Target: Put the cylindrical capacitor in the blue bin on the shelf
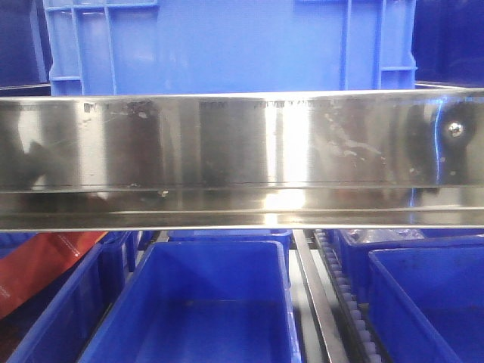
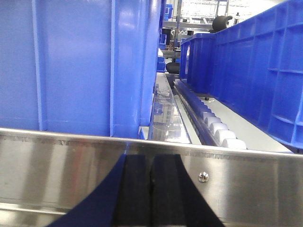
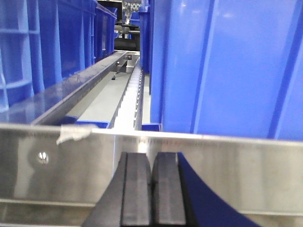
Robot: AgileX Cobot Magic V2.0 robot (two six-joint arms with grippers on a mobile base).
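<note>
Inspection, taken left to right from the steel front rail (image 1: 242,144) of the shelf.

Left of the rail's centre, your left gripper (image 2: 150,194) sits low in front of the rail, level, pointing into the shelf; its pads are pressed together with nothing seen between them. Behind the rail on that side stands a tall blue bin (image 2: 75,66), with a roller track (image 2: 215,130) to its right.

Right of centre, your right gripper (image 3: 151,194) holds the same posture: level, just before the rail, pads closed flat on each other, no part pinched.

The cylindrical capacitor is not visible in any view. Neither claw appears to carry it, and I cannot tell where it lies.

Judgement: no placing can start until you locate the part. Back one arm away from the rail before raising it, so the fingers do not strike the steel. The lower bin (image 1: 204,302) under the rail shows no contents.
</note>
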